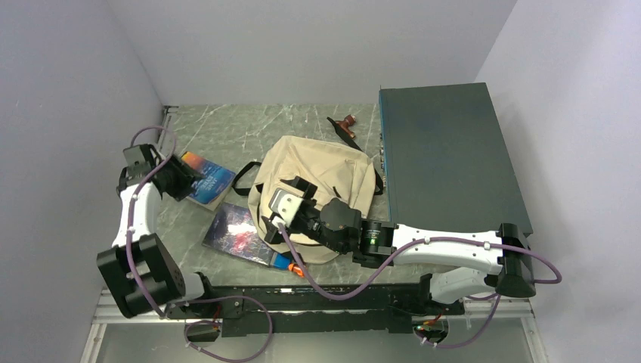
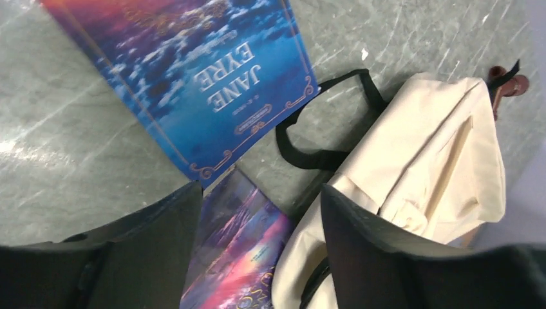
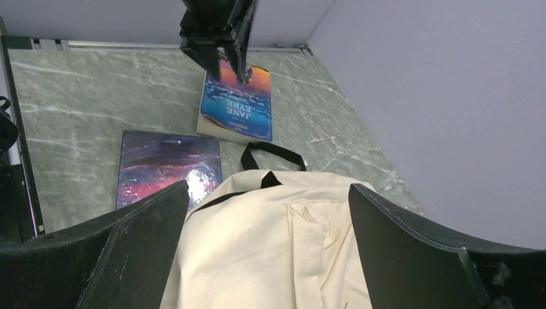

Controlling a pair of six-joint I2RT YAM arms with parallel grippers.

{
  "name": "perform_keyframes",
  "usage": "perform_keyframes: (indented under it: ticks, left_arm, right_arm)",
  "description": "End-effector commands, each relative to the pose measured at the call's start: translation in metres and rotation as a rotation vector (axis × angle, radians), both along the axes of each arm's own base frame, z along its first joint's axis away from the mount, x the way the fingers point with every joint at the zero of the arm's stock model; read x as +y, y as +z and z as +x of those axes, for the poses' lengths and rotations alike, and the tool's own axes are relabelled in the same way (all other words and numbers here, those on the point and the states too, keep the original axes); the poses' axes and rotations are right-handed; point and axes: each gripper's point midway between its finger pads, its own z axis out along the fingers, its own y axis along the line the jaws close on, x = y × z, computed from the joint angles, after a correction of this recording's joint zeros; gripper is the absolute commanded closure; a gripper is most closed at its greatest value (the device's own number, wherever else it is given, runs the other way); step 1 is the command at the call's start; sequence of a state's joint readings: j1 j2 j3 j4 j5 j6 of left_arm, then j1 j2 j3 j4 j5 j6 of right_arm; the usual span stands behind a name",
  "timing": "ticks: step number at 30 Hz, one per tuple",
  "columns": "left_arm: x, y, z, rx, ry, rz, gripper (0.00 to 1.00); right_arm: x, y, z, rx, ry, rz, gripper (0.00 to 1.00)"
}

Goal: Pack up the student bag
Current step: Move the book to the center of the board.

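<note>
Purple-covered flat book [image 1: 238, 231] lies at the grey marble desk's [image 1: 302, 125] near edge. Right gripper [image 3: 267, 187], jaws wide and empty, hovers over the beige canvas student bag [image 1: 332, 170] at desk centre. Left gripper [image 2: 261, 190], jaws apart and empty, hangs over the blue "Jane Eyre" book [image 1: 212, 181] towards the left edge.

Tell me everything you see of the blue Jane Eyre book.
The blue Jane Eyre book is a closed, thick volume with a glossy cover: sunset clouds, gold scrolled border, white title. It lies flat, cover up, on the grey marbled table, left of the beige canvas backpack. Its near corner almost meets a purple-covered book; contact is unclear. The left hand hangs open over its edge.
</note>
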State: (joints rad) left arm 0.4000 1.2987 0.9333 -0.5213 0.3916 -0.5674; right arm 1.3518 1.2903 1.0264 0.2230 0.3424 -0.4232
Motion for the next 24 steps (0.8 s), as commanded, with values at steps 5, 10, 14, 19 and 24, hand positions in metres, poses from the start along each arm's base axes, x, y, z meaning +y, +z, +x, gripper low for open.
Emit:
perform_keyframes:
  ticks: [5,10,14,19,24]
  left_arm:
    - [-0.013,-0.005,0.039,0.213,-0.375,0.487,0.05]
    - [-0.025,-0.035,0.053,0.4,-0.536,0.665,0.0]
    - [-0.038,-0.043,0.069,0.393,-0.577,0.688,0.0]
    - [-0.046,-0.038,0.098,0.404,-0.425,0.601,0.0]
    - [-0.031,-0.045,0.109,0.515,-0.258,0.637,0.0]
  right_arm:
    - [-0.021,0.035,-0.003,-0.006,-0.019,0.089,0.04]
    - [-0.035,0.039,-0.004,-0.006,-0.032,0.085,0.04]
    - [-0.047,0.04,-0.005,-0.003,-0.046,0.101,0.04]
    - [-0.049,0.04,-0.005,0.004,-0.052,0.095,0.04]
    - [-0.052,0.041,-0.005,0.013,-0.058,0.104,0.04]
